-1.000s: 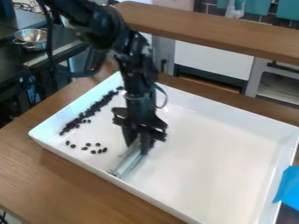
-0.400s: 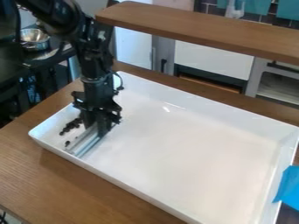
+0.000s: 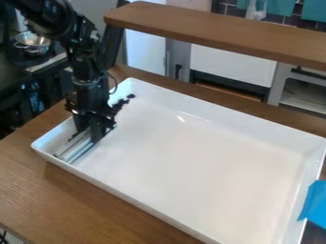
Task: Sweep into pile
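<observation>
Gripper (image 3: 88, 133) was at the tray's (image 3: 191, 162) left end in view, clenched on the bar (image 3: 75, 147). Bar slanted inside the tray, near its left wall. Dark beans (image 3: 119, 106) trailed from beside the gripper toward the far left corner. Blue sheet (image 3: 313, 202) overlapped the right rim.

I'm losing the arm (image 3: 85, 59) past the top edge, while the gripper (image 3: 89, 135) is hiding the upper end of the pale tool (image 3: 75, 147) and some dark bits (image 3: 131, 96), which are blurring too much for me to count; the picture's edges are cutting off the tray's (image 3: 204, 171) near corner and the blue sheet (image 3: 314, 204)
</observation>
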Controlling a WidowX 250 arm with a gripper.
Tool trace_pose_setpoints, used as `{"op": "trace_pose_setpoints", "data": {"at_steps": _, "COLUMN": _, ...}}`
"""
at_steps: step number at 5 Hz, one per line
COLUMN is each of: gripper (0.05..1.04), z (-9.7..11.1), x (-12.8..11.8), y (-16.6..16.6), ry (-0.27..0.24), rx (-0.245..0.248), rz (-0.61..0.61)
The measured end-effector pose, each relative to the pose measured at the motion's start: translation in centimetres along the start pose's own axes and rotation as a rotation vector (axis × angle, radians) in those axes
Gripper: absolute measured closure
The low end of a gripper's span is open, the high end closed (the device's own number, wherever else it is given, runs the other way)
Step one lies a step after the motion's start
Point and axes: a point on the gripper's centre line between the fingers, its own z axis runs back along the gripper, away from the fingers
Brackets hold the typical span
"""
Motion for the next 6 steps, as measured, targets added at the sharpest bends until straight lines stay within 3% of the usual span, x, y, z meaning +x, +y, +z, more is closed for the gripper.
{"op": "trace_pose_setpoints", "data": {"at_steps": 1, "gripper": 0.705, "z": 0.1, "x": -0.3, "y": -0.2, "ry": 0.028, "rx": -0.008, "rz": 0.002}}
{"op": "trace_pose_setpoints", "data": {"at_steps": 2, "gripper": 0.705, "z": 1.1, "x": 0.0, "y": -2.8, "ry": 0.066, "rx": -0.084, "rz": 0.039}}
{"op": "trace_pose_setpoints", "data": {"at_steps": 3, "gripper": 0.705, "z": 5.5, "x": 0.7, "y": -7.3, "ry": 0.056, "rx": -0.179, "rz": 0.053}}
{"op": "trace_pose_setpoints", "data": {"at_steps": 4, "gripper": 0.705, "z": 8.7, "x": 0.7, "y": -11.4, "ry": 0.054, "rx": -0.242, "rz": 0.066}}
{"op": "trace_pose_setpoints", "data": {"at_steps": 5, "gripper": 0.705, "z": 9.4, "x": 0.8, "y": -16.1, "ry": 0.052, "rx": -0.263, "rz": 0.030}}
{"op": "trace_pose_setpoints", "data": {"at_steps": 6, "gripper": 0.705, "z": 9.2, "x": 2.2, "y": -20.8, "ry": -0.002, "rx": -0.264, "rz": 0.043}}
